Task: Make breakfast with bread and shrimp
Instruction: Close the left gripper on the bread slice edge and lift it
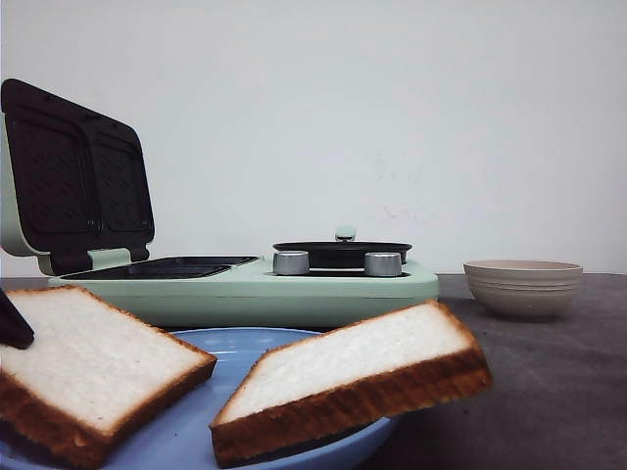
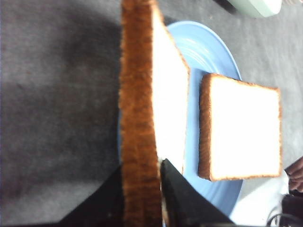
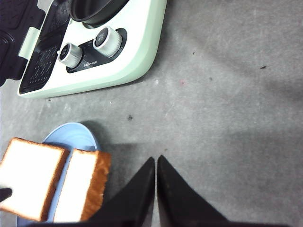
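Observation:
Two slices of bread lie on a blue plate at the front of the table. My left gripper is shut on the crust edge of the left slice, and one dark finger shows at that slice's left edge. This held slice stands edge-on in the left wrist view. The other slice rests tilted on the plate's right rim. My right gripper is shut and holds nothing, hovering over bare grey table to the right of the plate. No shrimp is in view.
A mint-green sandwich maker stands behind the plate with its lid raised, two silver knobs and a small black pan. A beige bowl sits at the right; its inside is hidden.

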Tool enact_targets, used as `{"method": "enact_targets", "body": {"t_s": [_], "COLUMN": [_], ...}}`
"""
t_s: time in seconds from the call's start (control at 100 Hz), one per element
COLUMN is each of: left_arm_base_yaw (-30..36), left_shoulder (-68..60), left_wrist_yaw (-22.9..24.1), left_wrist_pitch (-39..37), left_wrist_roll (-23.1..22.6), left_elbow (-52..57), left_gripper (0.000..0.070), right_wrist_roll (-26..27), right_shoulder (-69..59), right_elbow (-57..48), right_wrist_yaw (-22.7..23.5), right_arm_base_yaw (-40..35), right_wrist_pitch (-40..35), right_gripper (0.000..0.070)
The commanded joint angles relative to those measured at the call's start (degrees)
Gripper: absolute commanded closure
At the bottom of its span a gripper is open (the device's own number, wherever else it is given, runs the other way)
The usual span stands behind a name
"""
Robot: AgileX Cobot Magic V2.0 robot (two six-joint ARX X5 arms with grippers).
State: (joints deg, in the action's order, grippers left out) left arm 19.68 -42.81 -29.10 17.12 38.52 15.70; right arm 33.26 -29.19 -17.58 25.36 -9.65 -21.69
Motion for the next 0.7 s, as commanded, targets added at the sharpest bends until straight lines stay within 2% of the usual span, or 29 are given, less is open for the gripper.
{"method": "enact_targets", "body": {"t_s": [0.0,0.41,0.63,0.69], "left_arm_base_yaw": [0.22,0.22,0.22,0.22], "left_shoulder": [-0.50,2.47,5.88,5.88], "left_wrist_yaw": [0.81,1.25,2.40,3.30], "left_wrist_pitch": [-0.31,0.87,1.86,2.60], "left_wrist_roll": [0.04,-0.31,-0.37,-1.57], "left_elbow": [0.77,1.66,7.04,9.18], "left_gripper": [0.0696,0.0696,0.0695,0.0694], "right_wrist_roll": [-0.24,-0.24,-0.22,-0.22], "right_shoulder": [-0.26,-0.26,-0.26,-0.26], "right_elbow": [-0.66,-0.66,-0.66,-0.66], "right_wrist_yaw": [0.15,0.13,0.13,0.13], "right_arm_base_yaw": [0.04,0.04,0.04,0.04], "right_wrist_pitch": [0.24,0.20,0.22,0.22], "right_gripper": [0.0700,0.0700,0.0700,0.0700]}}
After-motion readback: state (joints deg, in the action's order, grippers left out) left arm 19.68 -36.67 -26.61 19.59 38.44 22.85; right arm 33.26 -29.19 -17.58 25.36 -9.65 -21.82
